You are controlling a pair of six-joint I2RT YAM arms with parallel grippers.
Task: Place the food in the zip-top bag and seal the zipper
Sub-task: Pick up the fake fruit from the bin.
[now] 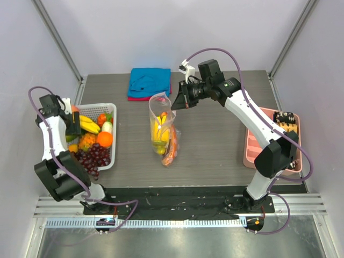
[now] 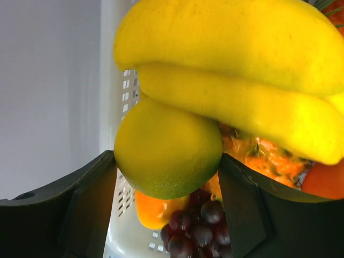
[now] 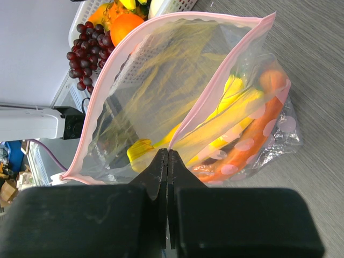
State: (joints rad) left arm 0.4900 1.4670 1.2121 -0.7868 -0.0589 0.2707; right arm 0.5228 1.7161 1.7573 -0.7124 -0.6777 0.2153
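Grey table [image 1: 215,150], white walls. Mid-table the bag [image 1: 161,115] stands with mouth open, zipper [image 3: 221,75] unsealed. The right fingers [image 3: 167,156] are pinched tight on its rim. Inside already: bananas [image 1: 157,130], carrot [image 1: 171,150]. Over the basket [image 1: 113,107], left fingers [image 2: 166,158] press both sides of a green fruit [image 2: 166,137], apparently gripping. Left to do: orange [image 1: 104,139], grapes [image 1: 94,157], sealing.

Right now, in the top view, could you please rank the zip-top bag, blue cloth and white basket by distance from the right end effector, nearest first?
1. Zip-top bag: its mouth held in the right end effector.
2. Blue cloth: just beyond, far edge.
3. White basket: far left side.
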